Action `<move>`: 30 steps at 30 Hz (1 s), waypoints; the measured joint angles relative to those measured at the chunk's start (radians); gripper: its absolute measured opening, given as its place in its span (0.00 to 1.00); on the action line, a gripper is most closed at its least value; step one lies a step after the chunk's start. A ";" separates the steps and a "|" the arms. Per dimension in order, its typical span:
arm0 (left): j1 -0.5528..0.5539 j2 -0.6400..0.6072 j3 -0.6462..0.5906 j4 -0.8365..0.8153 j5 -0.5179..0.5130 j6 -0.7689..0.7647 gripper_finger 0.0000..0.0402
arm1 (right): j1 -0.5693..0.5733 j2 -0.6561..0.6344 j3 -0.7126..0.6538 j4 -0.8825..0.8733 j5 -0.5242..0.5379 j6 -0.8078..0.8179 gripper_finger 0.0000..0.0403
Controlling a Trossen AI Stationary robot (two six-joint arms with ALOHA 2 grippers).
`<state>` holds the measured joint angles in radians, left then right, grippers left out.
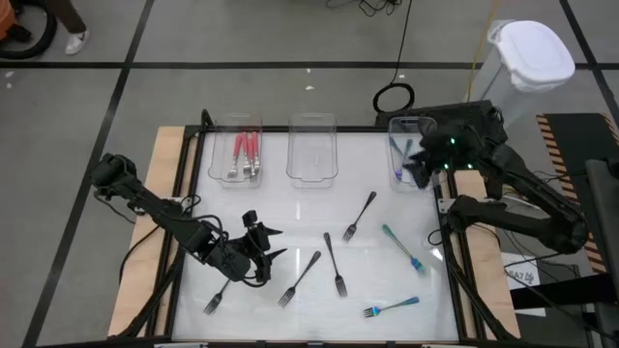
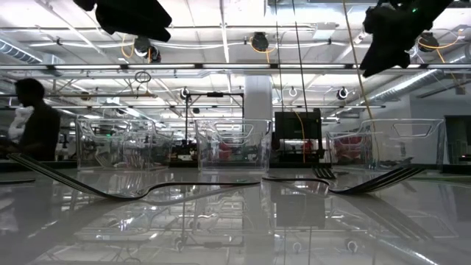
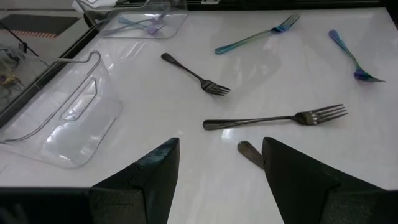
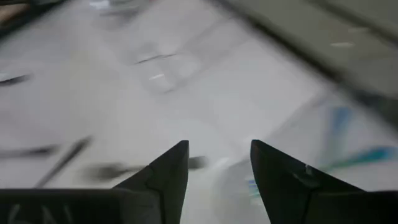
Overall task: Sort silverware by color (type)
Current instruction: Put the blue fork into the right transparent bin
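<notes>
Red forks [image 1: 246, 155] sit in my left tray [image 1: 234, 126], blue ones in the right tray [image 1: 411, 126]. Four black forks [image 1: 335, 264] and two blue forks [image 1: 403, 247] lie loose. My left gripper [image 1: 263, 244] and right gripper [image 1: 414, 162] both gape empty.

No text, label, brand, number or sign can be read in any of the views, except on a small white sheet [image 1: 523, 277] at the right edge of the bench [image 1: 290, 222], which carries large print that can be partly made out.
</notes>
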<state>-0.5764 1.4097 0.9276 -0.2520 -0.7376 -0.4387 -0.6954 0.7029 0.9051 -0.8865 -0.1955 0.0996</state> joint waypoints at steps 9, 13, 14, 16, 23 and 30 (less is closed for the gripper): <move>0.009 0.000 0.000 0.008 0.000 -0.011 0.57 | 0.259 -0.097 0.000 -0.015 -0.055 0.151 0.42; 0.009 0.000 0.000 0.008 0.000 -0.028 0.57 | 0.367 -0.110 0.000 -0.032 -0.014 0.229 0.42; 0.009 0.000 0.000 0.008 0.000 -0.028 0.57 | 0.394 -0.110 0.000 -0.032 -0.013 0.244 0.42; 0.009 0.000 0.000 0.008 0.000 -0.028 0.57 | 0.445 -0.109 0.000 -0.026 -0.011 0.275 0.42; 0.009 0.000 0.000 0.008 0.000 -0.028 0.57 | 0.620 -0.073 0.000 0.004 0.073 0.318 0.42; 0.009 0.000 0.000 0.008 0.000 -0.065 0.57 | 0.798 0.036 0.000 0.071 0.146 0.308 0.42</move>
<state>-0.5678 1.4097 0.9276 -0.2441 -0.7376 -0.5041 0.1022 0.7391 0.9051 -0.8158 -0.0492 0.4080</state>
